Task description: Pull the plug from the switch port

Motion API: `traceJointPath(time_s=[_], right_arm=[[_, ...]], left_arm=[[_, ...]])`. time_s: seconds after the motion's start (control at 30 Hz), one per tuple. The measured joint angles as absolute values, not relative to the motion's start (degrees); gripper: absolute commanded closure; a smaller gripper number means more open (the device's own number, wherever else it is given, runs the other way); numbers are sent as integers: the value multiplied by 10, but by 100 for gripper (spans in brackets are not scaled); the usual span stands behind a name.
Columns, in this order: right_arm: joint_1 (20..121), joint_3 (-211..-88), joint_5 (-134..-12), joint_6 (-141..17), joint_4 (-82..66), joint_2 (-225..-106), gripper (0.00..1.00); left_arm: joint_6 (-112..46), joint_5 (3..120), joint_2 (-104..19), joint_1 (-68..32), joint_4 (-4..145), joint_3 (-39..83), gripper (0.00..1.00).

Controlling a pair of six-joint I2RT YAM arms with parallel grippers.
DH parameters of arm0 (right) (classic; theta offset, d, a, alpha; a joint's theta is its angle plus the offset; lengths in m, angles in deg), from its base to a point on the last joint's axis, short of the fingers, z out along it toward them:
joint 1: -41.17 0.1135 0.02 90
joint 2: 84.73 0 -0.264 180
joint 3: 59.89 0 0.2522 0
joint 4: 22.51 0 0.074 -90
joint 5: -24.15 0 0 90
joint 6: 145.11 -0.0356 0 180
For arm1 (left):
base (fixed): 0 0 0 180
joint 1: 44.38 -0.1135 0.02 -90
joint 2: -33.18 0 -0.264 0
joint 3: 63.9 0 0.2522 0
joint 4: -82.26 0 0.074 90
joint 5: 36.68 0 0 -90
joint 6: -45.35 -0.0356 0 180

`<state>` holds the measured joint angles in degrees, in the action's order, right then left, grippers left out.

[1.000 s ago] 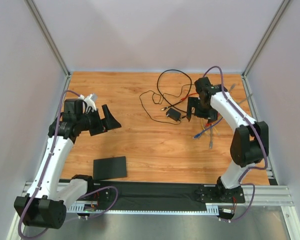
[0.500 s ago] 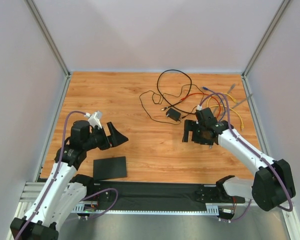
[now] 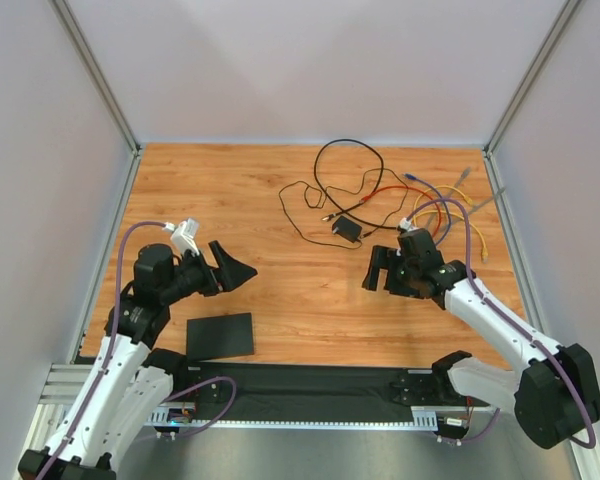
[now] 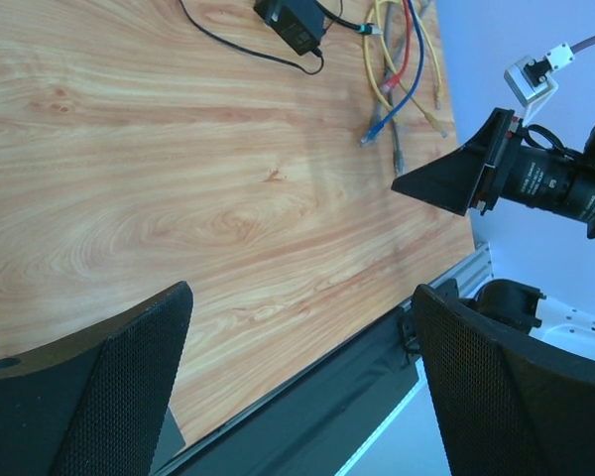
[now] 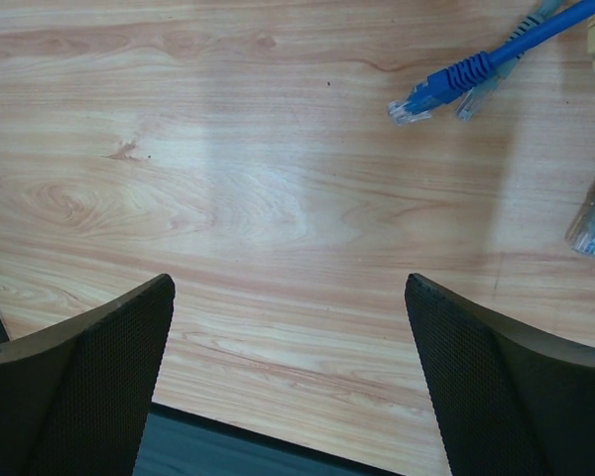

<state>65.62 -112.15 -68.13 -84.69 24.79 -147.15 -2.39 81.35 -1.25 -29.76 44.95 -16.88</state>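
Two robot arms reach over a wooden tabletop (image 3: 300, 300). The switch port (image 3: 220, 335), a flat black box, lies at the near edge, close to my left arm's base. My left tool (image 3: 230, 264) hovers just beyond the switch port, fingers spread wide and holding nothing. My right tool (image 3: 382, 272) hangs well to the right of the switch port, also spread and empty. Loose coloured cables (image 3: 440, 215), one ending in a blue plug (image 5: 413, 107), lie far right of the switch port, well apart from it. I see no cable running into the switch port, so I judge the plug already out. If one hides on an edge I cannot see, the next move calls for pinning the box and pinching that plug.
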Motion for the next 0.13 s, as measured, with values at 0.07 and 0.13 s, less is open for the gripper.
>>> traceJointPath(time_s=[0.07, 0.13], right_arm=[[656, -1120, -685, -847, 242, -1471, 0], [656, -1117, -686, -849, 240, -1471, 0]], left_arm=[[-23, 813, -11, -298, 450, -169, 0], [-23, 813, -10, -297, 451, -173, 0]])
